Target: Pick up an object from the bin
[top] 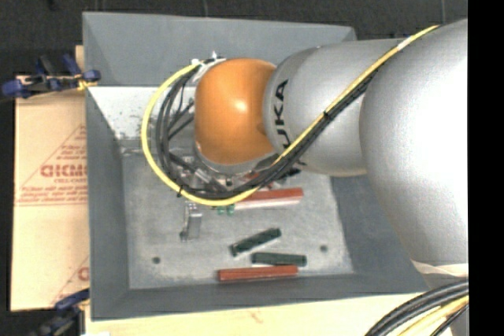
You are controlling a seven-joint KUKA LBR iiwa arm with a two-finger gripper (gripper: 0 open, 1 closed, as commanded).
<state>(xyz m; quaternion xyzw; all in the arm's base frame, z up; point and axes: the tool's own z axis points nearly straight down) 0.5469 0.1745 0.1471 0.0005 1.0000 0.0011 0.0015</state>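
Observation:
My gripper (189, 225) reaches down to the bin floor left of centre, below the orange wrist cover, and nothing shows in its grasp. A pale stick with a red stripe (273, 198) lies just to its right, partly under the arm. A dark green bar (255, 241) lies tilted to the lower right of the gripper. A second dark green bar (279, 258) rests flat beside it. Along the front wall lies a red-brown bar (257, 273).
The big silver arm and its cable loops cover the back and right of the bin. A small dark speck (156, 260) lies on the floor at the front left. Bare grey floor stretches left of the gripper.

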